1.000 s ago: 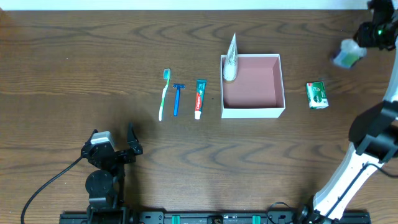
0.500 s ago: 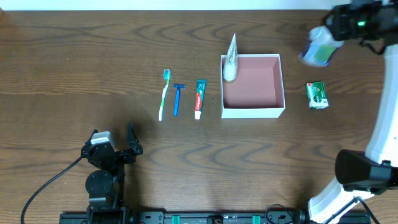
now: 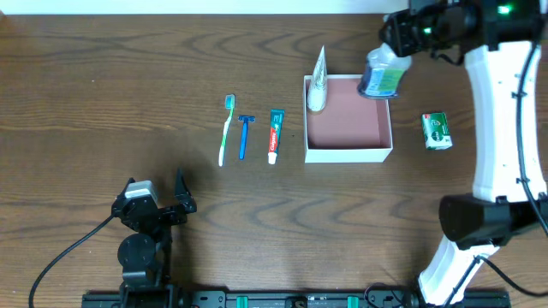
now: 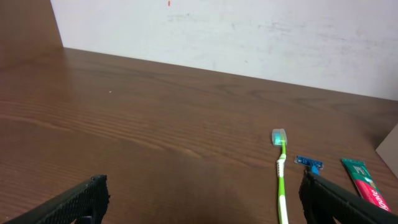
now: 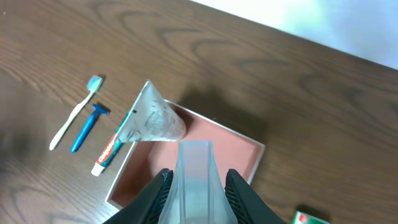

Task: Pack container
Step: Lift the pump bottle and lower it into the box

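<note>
The container (image 3: 348,155) sits a bit right of the middle in the view from above. It is a white box, pink inside. A clear tube (image 3: 318,81) leans at its upper left corner. The right gripper (image 3: 396,47) holds a bottle (image 3: 383,75) over the box's upper right corner. Left of the box lie a toothpaste (image 3: 275,135), a blue razor (image 3: 245,135) and a green toothbrush (image 3: 225,128), side by side. A small green box (image 3: 436,131) lies to the right. The left gripper (image 3: 157,195) is at the lower left, far from all of them.

In the left wrist view, its fingers (image 4: 81,202) are spread wide and hold nothing. The toothbrush (image 4: 281,168), razor (image 4: 308,163) and toothpaste (image 4: 365,183) lie at the lower right.

In the right wrist view, the fingers (image 5: 155,193) squeeze the bottle (image 5: 199,180) at the bottom middle. The container (image 5: 236,149) is just under it. The clear tube (image 5: 152,118) leans on its upper left corner.
</note>
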{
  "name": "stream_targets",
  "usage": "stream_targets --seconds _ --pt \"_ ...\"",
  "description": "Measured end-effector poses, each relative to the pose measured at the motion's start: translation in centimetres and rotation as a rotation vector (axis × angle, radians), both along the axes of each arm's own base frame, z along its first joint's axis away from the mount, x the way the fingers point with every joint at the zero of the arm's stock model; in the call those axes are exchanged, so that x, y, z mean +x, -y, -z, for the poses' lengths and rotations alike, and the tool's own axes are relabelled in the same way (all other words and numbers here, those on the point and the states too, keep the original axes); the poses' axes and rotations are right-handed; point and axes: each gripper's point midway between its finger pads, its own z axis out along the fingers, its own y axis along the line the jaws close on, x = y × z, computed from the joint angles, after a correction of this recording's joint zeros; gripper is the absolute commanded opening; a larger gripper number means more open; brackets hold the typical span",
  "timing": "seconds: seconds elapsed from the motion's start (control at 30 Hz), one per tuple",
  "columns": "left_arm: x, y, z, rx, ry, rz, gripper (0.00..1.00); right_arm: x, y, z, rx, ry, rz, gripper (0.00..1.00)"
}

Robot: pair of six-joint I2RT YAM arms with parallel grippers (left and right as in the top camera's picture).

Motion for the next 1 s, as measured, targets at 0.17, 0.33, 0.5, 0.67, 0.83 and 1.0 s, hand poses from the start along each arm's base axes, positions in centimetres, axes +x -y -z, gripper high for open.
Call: stream_targets --seconds 0.17,0.33,0.5,0.67,0.83,1.0 --pt "0.0 0.0 0.0 0.000 0.000 0.000 0.98 0.8 -1.2 2.3 -0.005 -0.046 -0.020 0.31" --pt "0.0 0.0 0.0 0.000 0.000 0.000 0.98 1.6 -1.7 4.1 -0.010 -0.077 -0.029 0.31" --pt "0.0 0.0 0.0 0.000 0.000 0.000 0.98 1.9 -2.3 5.5 -0.015 -0.107 -0.040 0.33" --pt "0.0 0.0 0.0 0.000 0.000 0.000 0.98 2.4 -2.9 7.2 -0.019 -0.137 -0.048 0.33" --pt "0.0 0.0 0.0 0.000 0.000 0.000 0.98 2.6 -3.1 7.8 -0.021 -0.147 -0.050 0.35" --pt "0.0 0.0 0.0 0.000 0.000 0.000 0.98 2.7 -3.4 7.8 -0.020 -0.139 -0.055 0.35"
